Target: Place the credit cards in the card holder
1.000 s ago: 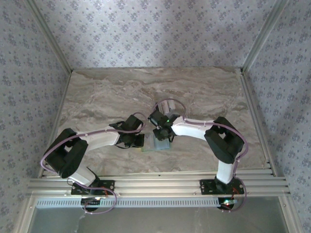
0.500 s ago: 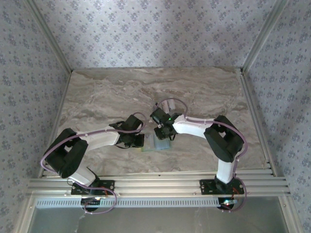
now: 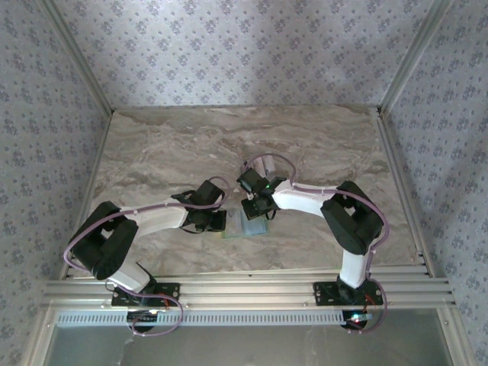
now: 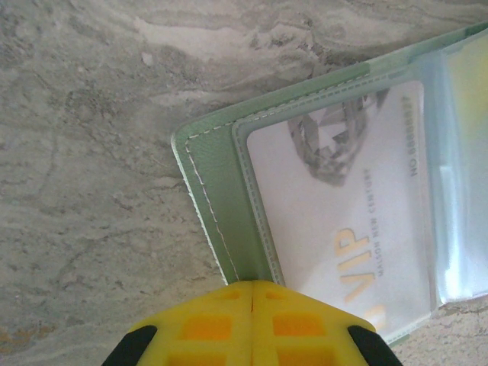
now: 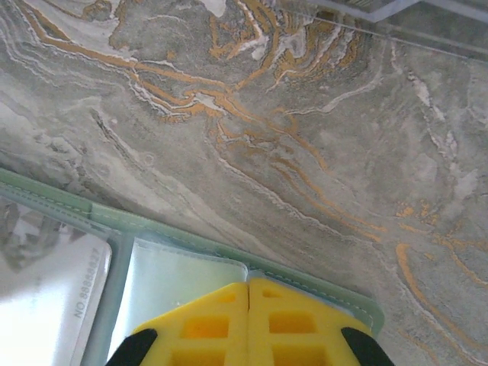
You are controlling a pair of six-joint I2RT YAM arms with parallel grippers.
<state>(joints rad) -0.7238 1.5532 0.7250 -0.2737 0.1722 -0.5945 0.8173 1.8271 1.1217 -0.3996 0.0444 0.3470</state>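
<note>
the card holder (image 4: 221, 191) lies open on the marble table (image 5: 305, 114), a white vip card (image 4: 343, 221) in its clear pocket. the left gripper (image 4: 252, 293) and right gripper (image 5: 248, 293) are both clenched, at its opposite edges.

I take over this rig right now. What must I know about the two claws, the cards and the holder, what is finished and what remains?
Left claw: shut, tips holding down the near edge of the card holder, which lies open on the table.
Right claw: just shut on something thin, over a clear pocket near the holder's corner.
Done: one white VIP card sits inside a pocket.
Left: I cannot tell whether the pocket under the right claw is filled. Look for loose cards before going on.
</note>
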